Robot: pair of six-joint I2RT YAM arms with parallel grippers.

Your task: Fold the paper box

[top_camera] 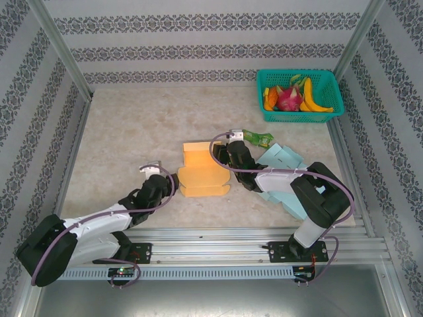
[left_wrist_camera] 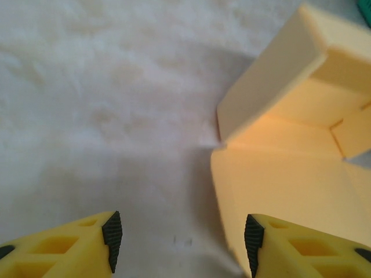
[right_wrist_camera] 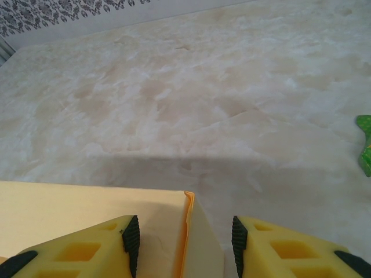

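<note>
While the orange paper box (top_camera: 200,173) lies half-formed near the middle of the marbled table (top_camera: 125,132), one rear wall raised and its front panel flat, two robot arms flank it. The left gripper (left_wrist_camera: 182,240) hangs low at the box's left edge, jaws well apart and holding nothing. Bare tabletop lies between them, and one finger sits by the flat panel's corner, seemingly placed to lift that panel next. At the box's rear right, the right gripper (right_wrist_camera: 185,243) straddles the top edge of the raised wall, jaws partly spread and not clamped. From this low angle it is hard to say whether either pad touches the card, but the pose suggests steadying the wall. A pale blue flattened carton (top_camera: 283,160) waits just right of the box, and a green fruit basket (top_camera: 334,105) stands well behind it.
</note>
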